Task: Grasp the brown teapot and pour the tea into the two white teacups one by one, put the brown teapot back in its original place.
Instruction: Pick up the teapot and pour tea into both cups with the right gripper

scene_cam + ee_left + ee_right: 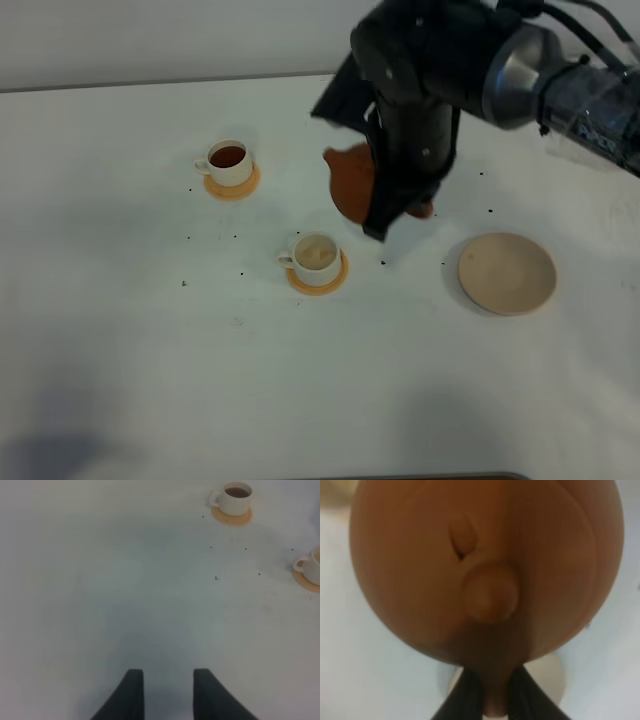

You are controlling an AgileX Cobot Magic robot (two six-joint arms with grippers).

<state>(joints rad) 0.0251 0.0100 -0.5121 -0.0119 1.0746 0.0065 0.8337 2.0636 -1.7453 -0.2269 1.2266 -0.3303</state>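
Moving toward the near cup (318, 255), with the teapot (350, 180) hanging in the right gripper (492, 694).

Right gripper is clamping fully down on the teapot's handle (492, 710), holding the pot tilted in the air to the right of the two cups, just beside the near one. The far cup (229, 162) is showing dark tea. Left gripper (164, 695) is resting with jaws apart, holding nothing. Done well, I judge, this means centring the spout (330, 155) over the near cup's mouth, then tipping slowly to avoid splashing.
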